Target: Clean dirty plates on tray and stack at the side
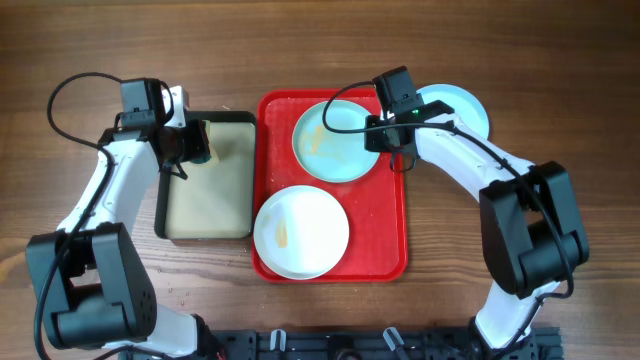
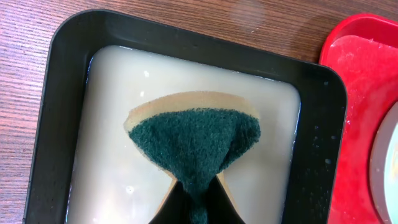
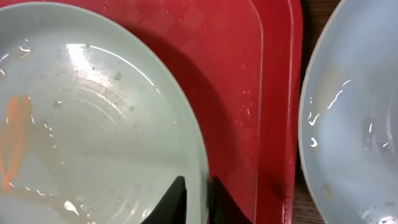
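Counter [image 1: 560, 60]: brown wood, grained, satin.
Red tray [image 1: 392, 220]: glossy smooth plastic, wet-speckled.
Pale blue plate [image 1: 335, 150], white plate [image 1: 305, 230]: smooth, glossy.
Sponge [image 2: 193, 140]: rough dark-green scouring fibre over tan foam.
Black tray [image 2: 74, 37]: matt plastic.

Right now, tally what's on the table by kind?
Plates: 3, two pale blue, one white
Trays: 2, red tray, black tray
Sponge: 1
Total: 6
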